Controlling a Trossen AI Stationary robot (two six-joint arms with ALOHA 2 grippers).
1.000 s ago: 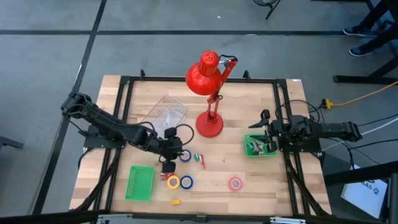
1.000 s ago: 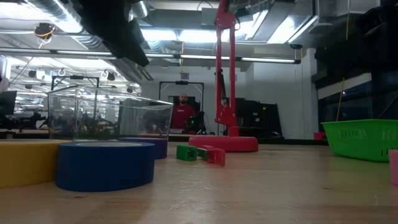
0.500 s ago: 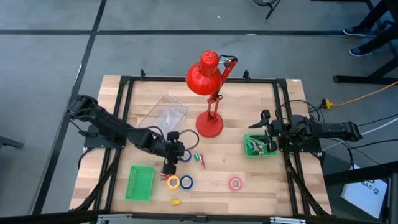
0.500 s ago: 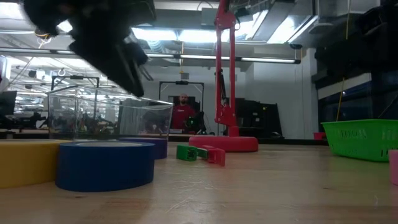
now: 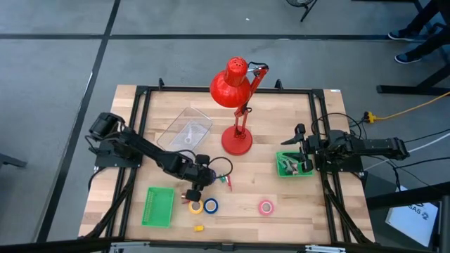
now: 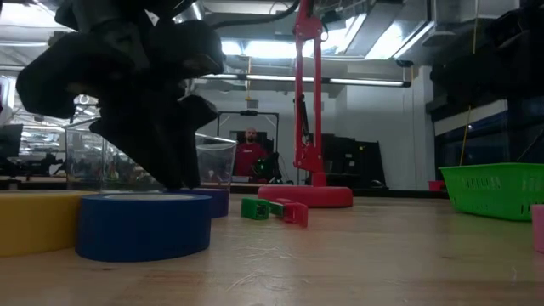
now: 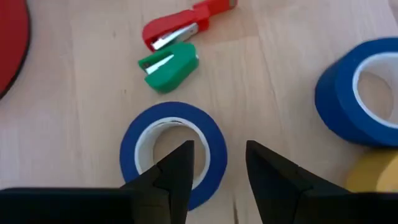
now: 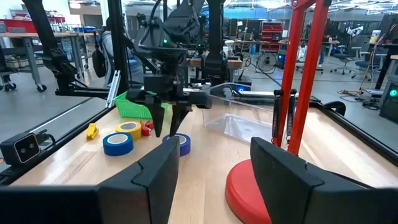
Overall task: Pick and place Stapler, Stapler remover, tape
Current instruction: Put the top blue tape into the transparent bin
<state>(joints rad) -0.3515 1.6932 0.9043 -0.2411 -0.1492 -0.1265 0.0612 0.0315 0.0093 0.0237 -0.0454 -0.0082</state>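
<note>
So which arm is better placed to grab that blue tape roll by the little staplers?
The left. Its gripper hangs open right over that blue tape roll, while the right gripper waits far off above the green basket.

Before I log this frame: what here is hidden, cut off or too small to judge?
- High view: the blue tape roll under the left pincer is covered by it; it shows in the left wrist view.
- Left wrist view: a second blue roll and a yellow roll are cut by the picture's edge.
- High view: contents of the green bin are too small and partly behind the right pincer.
- Low view: the left arm blocks the clear container.
</note>
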